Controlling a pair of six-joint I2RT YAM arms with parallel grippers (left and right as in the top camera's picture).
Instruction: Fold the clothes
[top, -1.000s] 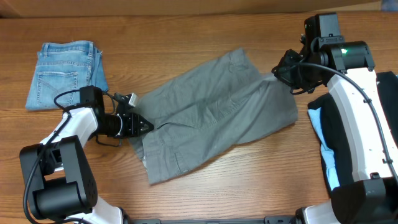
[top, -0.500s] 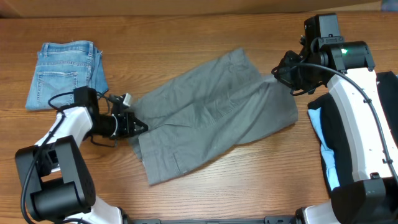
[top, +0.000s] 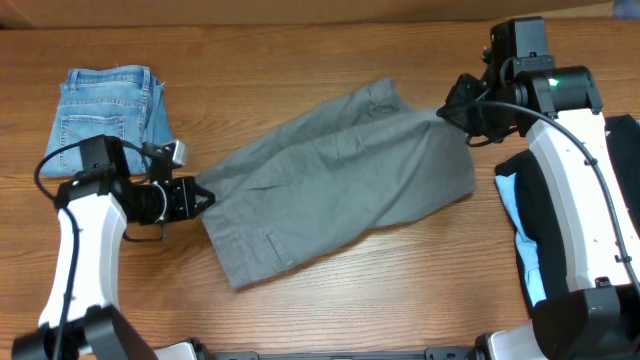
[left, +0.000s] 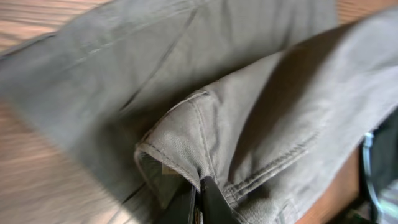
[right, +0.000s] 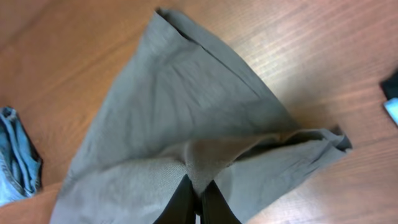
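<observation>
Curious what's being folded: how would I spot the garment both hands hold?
On the wooden table, the grey-khaki shorts lie spread across the middle, gripped by the left hand and the right hand at opposite ends. The blue denim shorts at far left are smaller, folded and untouched.

the wooden table (top: 330, 60) is warm brown, its grain running left to right. a pair of grey-khaki shorts (top: 340, 190) lies spread across the middle on a diagonal, one end toward the front left, the other toward the back right, the cloth partly lifted, hanging in folds between the two hands. a folded pair of blue denim shorts (top: 105, 110) sits at the back left, well apart from the khaki pair. at the right edge lie a light blue cloth (top: 510, 205) and something black (top: 540, 225), both partly hidden.
</observation>
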